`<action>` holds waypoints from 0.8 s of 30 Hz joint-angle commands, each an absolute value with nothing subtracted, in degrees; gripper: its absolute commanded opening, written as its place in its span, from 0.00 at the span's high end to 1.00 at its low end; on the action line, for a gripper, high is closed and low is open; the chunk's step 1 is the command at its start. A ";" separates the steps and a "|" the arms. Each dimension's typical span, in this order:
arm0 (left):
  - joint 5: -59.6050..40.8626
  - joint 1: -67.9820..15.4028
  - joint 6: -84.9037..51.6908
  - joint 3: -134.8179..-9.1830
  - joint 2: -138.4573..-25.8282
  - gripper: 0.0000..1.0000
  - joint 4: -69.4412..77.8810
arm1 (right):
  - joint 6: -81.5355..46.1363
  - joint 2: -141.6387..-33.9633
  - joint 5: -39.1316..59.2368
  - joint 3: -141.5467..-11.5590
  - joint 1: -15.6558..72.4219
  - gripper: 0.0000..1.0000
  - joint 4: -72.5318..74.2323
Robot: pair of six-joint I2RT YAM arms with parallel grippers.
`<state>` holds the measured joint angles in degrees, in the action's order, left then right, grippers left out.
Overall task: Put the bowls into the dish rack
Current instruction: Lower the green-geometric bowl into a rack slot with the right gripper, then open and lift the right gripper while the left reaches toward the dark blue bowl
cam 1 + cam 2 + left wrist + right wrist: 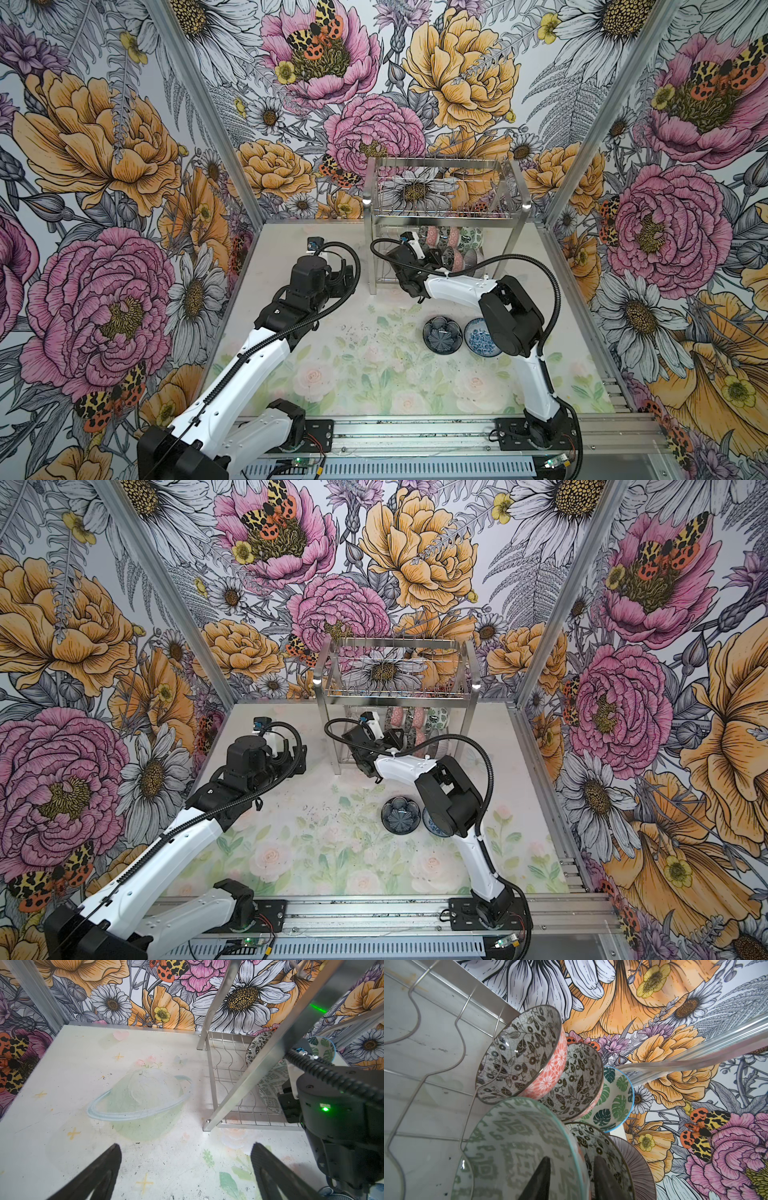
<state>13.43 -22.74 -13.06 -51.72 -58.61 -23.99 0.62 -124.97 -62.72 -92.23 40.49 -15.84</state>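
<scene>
Though half hidden, blue bowl [477, 338] upright.

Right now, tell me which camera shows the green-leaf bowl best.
Right wrist view: the green-leaf bowl is large, its leaf-printed inside clear. Left wrist shows only a part beyond a dish rack leg; in both top views it's tiny.

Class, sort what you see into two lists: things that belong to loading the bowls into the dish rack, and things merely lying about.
Belongs to the job: dish rack; racked bowls; dark bowl and blue floral bowl, not yet racked; right gripper; left gripper.
Just there: printed table mat; planet picture on it; floral walls.
</scene>
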 commanded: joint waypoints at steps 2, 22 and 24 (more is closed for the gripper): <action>12.39 -22.19 -13.02 -51.15 -57.72 0.01 -23.20 | 0.00 -123.73 -61.18 -92.71 40.78 0.51 -15.14; 9.70 -22.41 -14.32 -50.72 -58.25 0.01 -23.53 | 3.75 -109.46 -40.56 -80.19 43.12 0.00 -7.30; 9.39 -22.50 -14.52 -50.58 -58.06 0.01 -23.96 | 4.18 -107.09 -39.37 -77.28 43.61 0.00 -5.86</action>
